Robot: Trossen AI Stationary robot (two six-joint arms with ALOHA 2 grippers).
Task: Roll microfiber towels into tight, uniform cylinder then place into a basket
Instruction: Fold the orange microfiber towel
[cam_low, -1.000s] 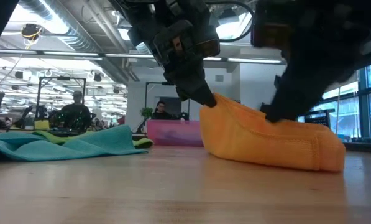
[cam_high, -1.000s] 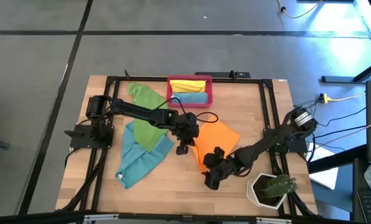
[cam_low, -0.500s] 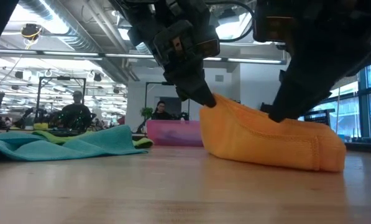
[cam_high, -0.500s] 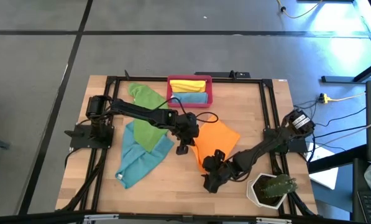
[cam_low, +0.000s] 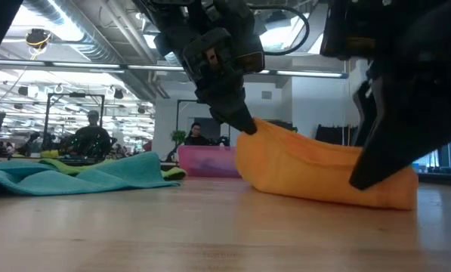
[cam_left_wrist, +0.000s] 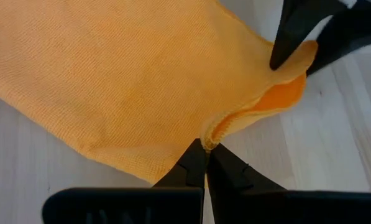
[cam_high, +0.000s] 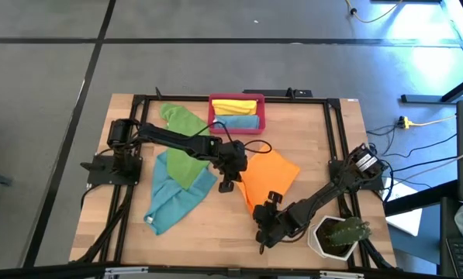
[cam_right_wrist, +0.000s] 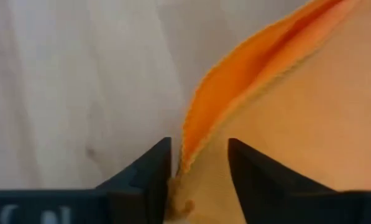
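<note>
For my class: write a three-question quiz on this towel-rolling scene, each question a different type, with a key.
1. True or false: the left gripper is shut on an edge of the orange towel.
2. Which rolled towels lie in the basket? A) green and orange B) yellow and blue C) two green
3. Fill in: the right gripper has the orange towel's edge ____ its fingers.

Key
1. True.
2. B: a yellow towel and a blue towel.
3. Between.

the right pincer (cam_right_wrist: 199, 163) straddles the orange towel's (cam_right_wrist: 284, 112) folded edge on the table (cam_right_wrist: 79, 74)
</note>
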